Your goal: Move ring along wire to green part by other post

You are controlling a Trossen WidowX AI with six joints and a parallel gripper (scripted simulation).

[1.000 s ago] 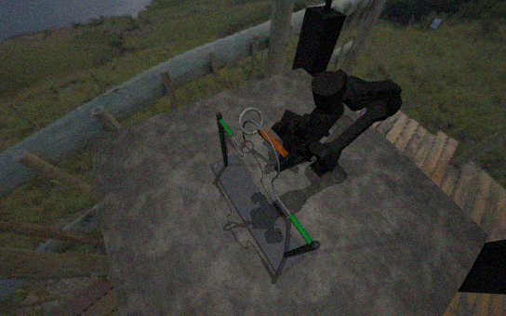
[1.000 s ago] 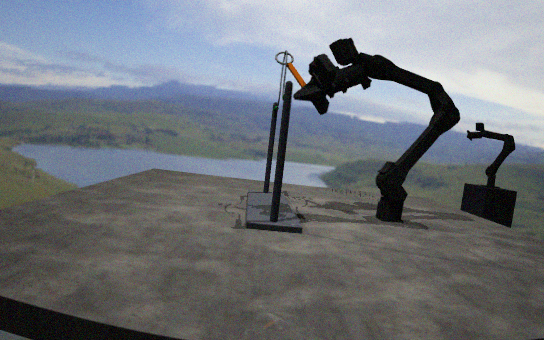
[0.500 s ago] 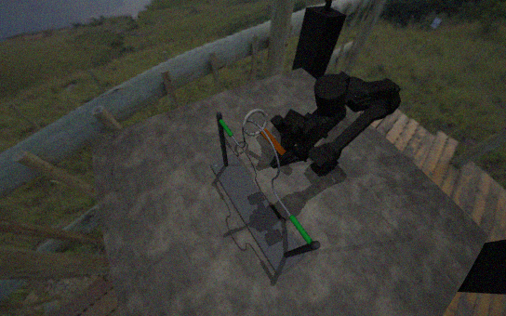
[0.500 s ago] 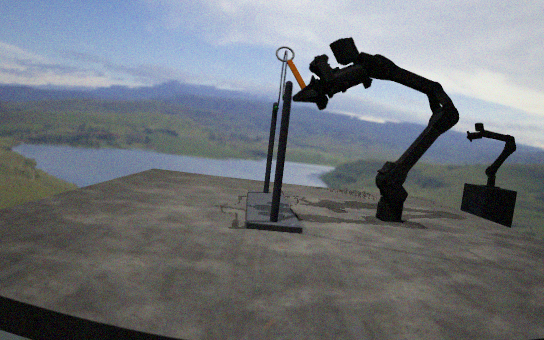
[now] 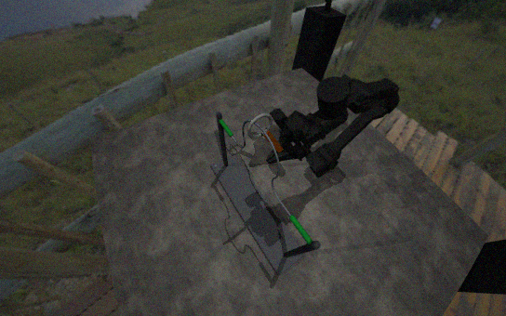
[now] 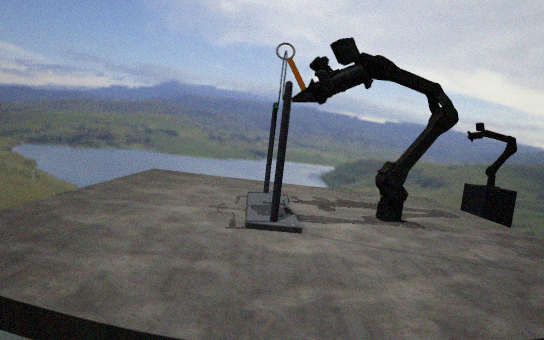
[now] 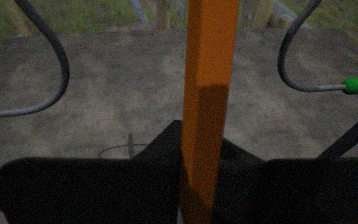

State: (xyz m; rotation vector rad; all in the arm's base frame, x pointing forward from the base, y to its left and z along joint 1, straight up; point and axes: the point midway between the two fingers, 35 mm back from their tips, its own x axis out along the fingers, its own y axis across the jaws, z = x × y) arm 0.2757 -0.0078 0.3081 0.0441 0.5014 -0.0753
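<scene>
The ring (image 5: pixel 249 127) (image 6: pixel 277 50) is at the tall middle hump of the grey wire (image 5: pixel 282 202) (image 6: pixel 280 85) (image 7: pixel 66 70). The top of the wire shows inside the ring in the exterior view; whether they touch cannot be told. The orange handle (image 5: pixel 273 141) (image 6: pixel 296 74) (image 7: pixel 207 100) slants down from the ring to my gripper (image 5: pixel 280 152) (image 6: pixel 303 92) (image 7: pixel 183 129), which is shut on its lower part. One green part (image 5: pixel 225 127) (image 7: pixel 351 86) is at the far post (image 5: pixel 222 144), the other green part (image 5: pixel 300 230) at the near post (image 5: pixel 299 251). The ring is outside the wrist view.
The posts stand on a grey base plate (image 5: pixel 237 186) (image 6: pixel 272 227) on the stone table top (image 5: pixel 153 209) (image 6: pixel 150 270). In the wrist view, wire bends lie left and right of the handle. A second dark arm (image 6: pixel 500 137) on a black block (image 6: pixel 487 205) stands far behind.
</scene>
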